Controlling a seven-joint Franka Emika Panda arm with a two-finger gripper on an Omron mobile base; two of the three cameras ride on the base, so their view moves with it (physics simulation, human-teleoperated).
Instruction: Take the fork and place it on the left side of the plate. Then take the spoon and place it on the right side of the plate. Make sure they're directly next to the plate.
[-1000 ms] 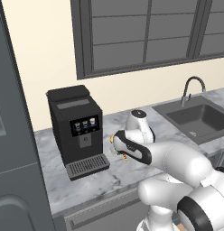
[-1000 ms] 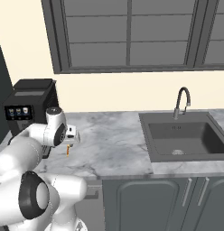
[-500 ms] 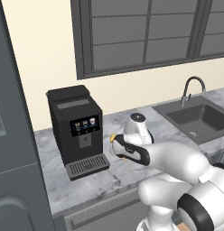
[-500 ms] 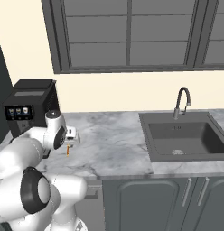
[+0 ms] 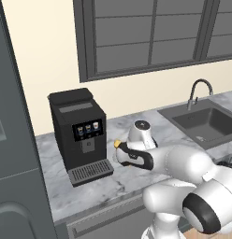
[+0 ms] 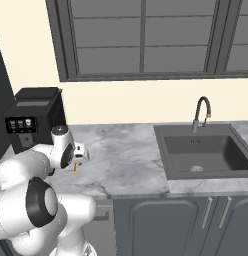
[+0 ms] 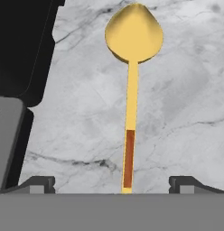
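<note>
The yellow spoon (image 7: 133,81) lies flat on the marble counter (image 7: 186,90), its bowl pointing away from the hand and its handle running back between the fingers. My gripper (image 7: 118,182) hovers over the handle's end, open, with one fingertip (image 7: 39,182) well to the left of the handle and the other well to the right. A bit of the spoon (image 6: 76,170) shows under the hand in the right base view, and another bit of the spoon (image 5: 117,144) at the hand's tip in the left base view. The fork and the plate are out of view.
A black coffee machine (image 5: 80,133) stands on the counter just left of the hand, its drip tray (image 7: 10,135) close beside the spoon. A dark sink (image 6: 203,155) with a faucet (image 6: 201,112) lies to the right. Windows run along the back wall.
The arm has settled only slightly over the spoon. The jaws stay open and the spoon has not moved.
</note>
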